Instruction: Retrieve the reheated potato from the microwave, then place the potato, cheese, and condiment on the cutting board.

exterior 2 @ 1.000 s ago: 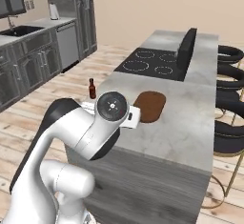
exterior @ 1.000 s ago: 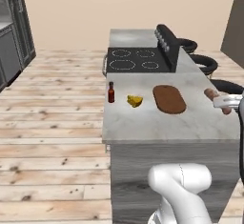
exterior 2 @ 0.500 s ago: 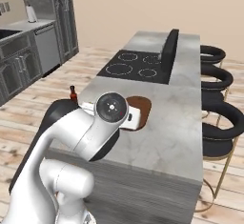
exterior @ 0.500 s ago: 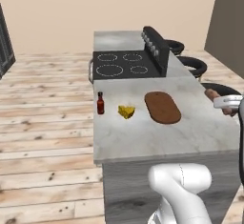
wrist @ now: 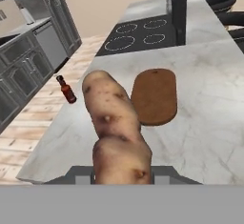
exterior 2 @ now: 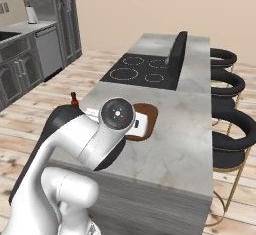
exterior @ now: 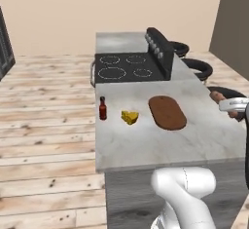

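Potato [wrist: 116, 132] fills the middle of the hand view, a long tan-pink lump with brown spots, gripped between the gripper [wrist: 121, 173] fingers, which are closed on its near end at 6 o'clock. In the left base view the potato [exterior: 217, 96] shows at 3 o'clock, off the counter's right edge, with the gripper [exterior: 233, 106] clamped around it.

Reading that view from left to right: the bottle [exterior: 102, 108] stands upright near the counter's [exterior: 146, 145] left edge, the cheese [exterior: 129, 117] lies just beside it, apart from it, and the board [exterior: 167, 112] lies flat further right, bare. The potato is held right of the board, well apart from it. At 12 o'clock from these sits the stovetop [exterior: 127, 67], with black stools [exterior: 197, 67] along the counter's right side.

In the hand view the bottle [wrist: 66, 89] is at 9 o'clock of the potato and the board [wrist: 155, 96] at 2 o'clock, partly hidden behind it. In the right base view the bottle [exterior 2: 74, 99] peeks out at 9 o'clock of the arm's joint, and the board [exterior 2: 148, 115] shows just right of it.
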